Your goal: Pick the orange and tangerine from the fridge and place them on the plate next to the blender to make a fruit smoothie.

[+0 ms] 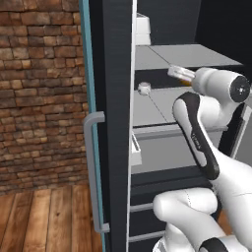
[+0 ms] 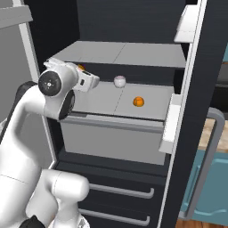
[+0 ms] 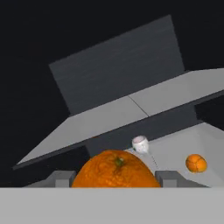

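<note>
Orange [image 3: 114, 169] sits right up at the camera in the hand view, wedged between the two dark tips of your claw [image 3: 114, 178], one on each side of it, so the claw reads as pinching the orange, not spread free. From the right base view you see the claw [image 2: 89, 80] reaching in over the left part of the middle shelf [image 2: 151, 95] of the fridge [image 2: 196, 133], a sliver of orange peel showing behind it. Whether the fruit is lifted off the shelf or resting on it, you can't tell.

Tangerine [image 2: 138, 101] lies further right on the same shelf, well apart from the claw, untouched. Small white round thing [image 2: 119, 81] sits between the two, toward the back. The fridge door stands open so the arm can reach in; door bins [image 2: 171, 124] hang at the right.

Judgement: first fruit gripped, tangerine pending. Pulling straight out should avoid the shelf above.
</note>
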